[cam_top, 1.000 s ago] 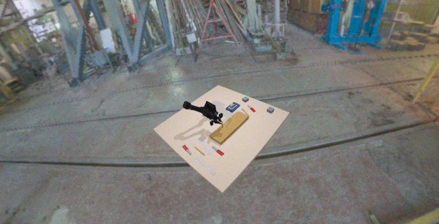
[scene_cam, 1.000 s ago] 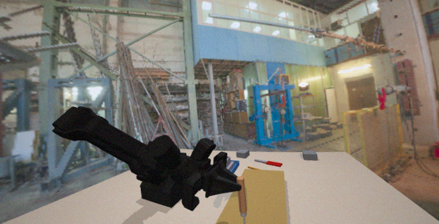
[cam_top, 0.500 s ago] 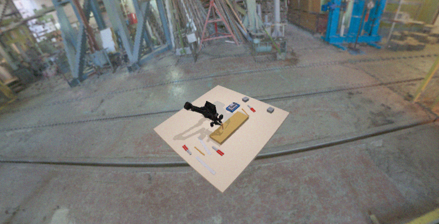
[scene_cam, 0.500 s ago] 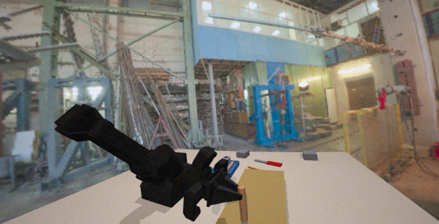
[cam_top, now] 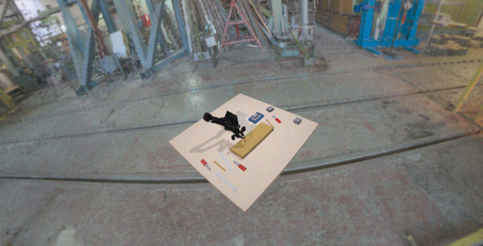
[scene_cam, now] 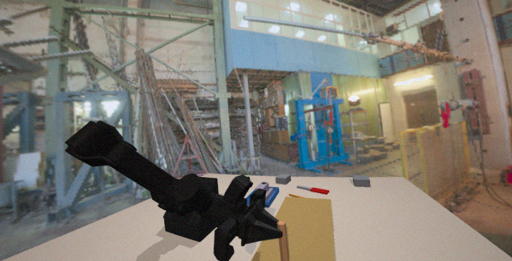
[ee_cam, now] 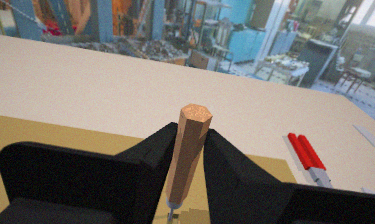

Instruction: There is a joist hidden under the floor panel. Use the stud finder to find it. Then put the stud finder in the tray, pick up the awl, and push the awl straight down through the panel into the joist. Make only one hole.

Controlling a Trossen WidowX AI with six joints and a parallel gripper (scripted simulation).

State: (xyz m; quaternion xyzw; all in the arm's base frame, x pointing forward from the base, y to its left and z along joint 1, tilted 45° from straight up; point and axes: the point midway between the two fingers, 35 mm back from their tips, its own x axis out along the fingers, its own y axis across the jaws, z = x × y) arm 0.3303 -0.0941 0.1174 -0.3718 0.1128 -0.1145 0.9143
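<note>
The gripper (ee_cam: 188, 165) pinches the awl (ee_cam: 188, 150) by its wooden handle. The awl stands nearly straight up over the yellow panel (scene_cam: 308, 220), and its metal tip touches the panel near the middle of the worktop (cam_top: 270, 163). The stud finder (scene_cam: 263, 187) sits in the blue tray (scene_cam: 273, 194) near the far edge.

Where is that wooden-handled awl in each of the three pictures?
Top: the awl is a tiny sliver at the arm's tip, over the yellow panel.
Exterior: bottom centre, upright brown handle in the black pincer.
Wrist: centre, handle between the fingers.
Shared landmark: the yellow panel.
</note>
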